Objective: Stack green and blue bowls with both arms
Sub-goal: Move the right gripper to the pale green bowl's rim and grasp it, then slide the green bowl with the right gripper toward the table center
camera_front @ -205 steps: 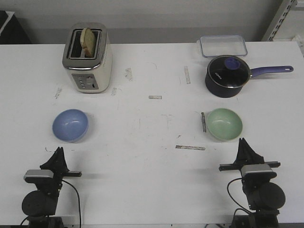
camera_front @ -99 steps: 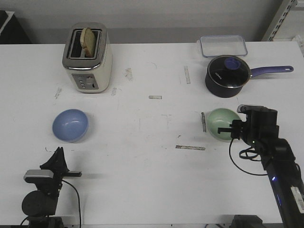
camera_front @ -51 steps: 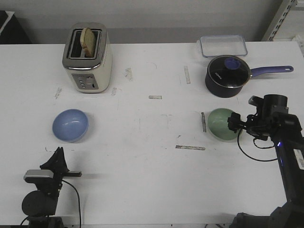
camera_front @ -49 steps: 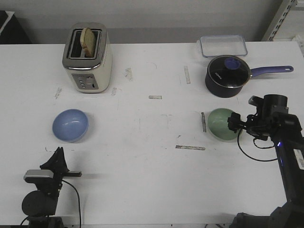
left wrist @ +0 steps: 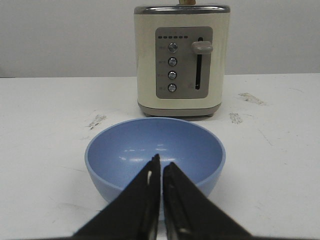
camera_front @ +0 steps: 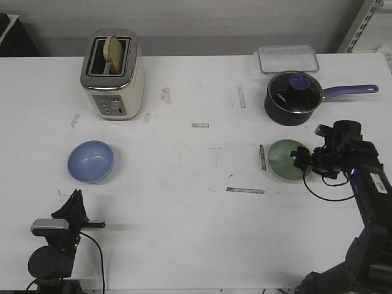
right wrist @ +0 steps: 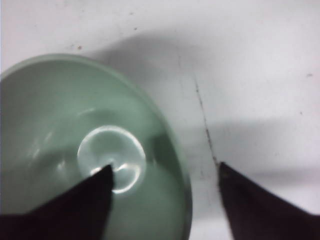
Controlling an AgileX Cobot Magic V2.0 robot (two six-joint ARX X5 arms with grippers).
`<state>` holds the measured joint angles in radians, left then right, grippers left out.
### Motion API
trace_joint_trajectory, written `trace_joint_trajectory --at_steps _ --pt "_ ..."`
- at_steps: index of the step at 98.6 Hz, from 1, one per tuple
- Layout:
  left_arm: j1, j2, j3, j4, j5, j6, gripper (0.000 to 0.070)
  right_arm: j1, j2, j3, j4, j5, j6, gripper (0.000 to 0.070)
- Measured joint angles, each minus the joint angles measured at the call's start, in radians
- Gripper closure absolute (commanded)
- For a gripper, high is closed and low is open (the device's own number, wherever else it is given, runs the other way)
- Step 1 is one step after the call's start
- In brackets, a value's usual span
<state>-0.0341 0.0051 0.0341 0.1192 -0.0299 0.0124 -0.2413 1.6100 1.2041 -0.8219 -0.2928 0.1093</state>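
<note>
The pale green bowl (camera_front: 280, 160) sits on the white table at the right. My right gripper (camera_front: 302, 162) is open at its right rim. In the right wrist view the gripper (right wrist: 165, 166) straddles the green bowl's (right wrist: 65, 125) rim, with one finger (right wrist: 85, 200) inside the bowl and the other (right wrist: 255, 200) outside over the table. The blue bowl (camera_front: 90, 161) sits at the left. My left gripper (camera_front: 75, 205) is shut and empty near the table's front edge, just short of the blue bowl (left wrist: 155, 147), as the left wrist view (left wrist: 161, 164) shows.
A cream toaster (camera_front: 113, 73) with toast stands at the back left, behind the blue bowl (left wrist: 181, 60). A dark lidded saucepan (camera_front: 294, 97) with a purple handle stands just behind the green bowl, and a clear container (camera_front: 288, 59) behind that. Tape strips mark the table (camera_front: 184, 202).
My right arm has come down from its rest by the front edge and reached forward to the green bowl, its open jaws now over the right rim. The left arm has not moved.
</note>
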Motion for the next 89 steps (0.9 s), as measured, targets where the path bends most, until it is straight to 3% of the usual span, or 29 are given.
trace_joint_trajectory --at_steps 14,48,89 --pt "0.0 0.0 0.0 0.0 0.0 0.0 0.0699 0.0 0.002 0.0 0.016 0.005 0.0 0.0694" --pt "0.0 0.0 0.0 0.0 0.0 0.0 0.0699 0.032 -0.068 0.0 0.028 0.007 0.011 0.0694" --pt "0.0 0.0 0.0 0.0 0.0 0.0 0.0699 0.333 -0.127 0.004 0.127 -0.074 0.199 0.0694"
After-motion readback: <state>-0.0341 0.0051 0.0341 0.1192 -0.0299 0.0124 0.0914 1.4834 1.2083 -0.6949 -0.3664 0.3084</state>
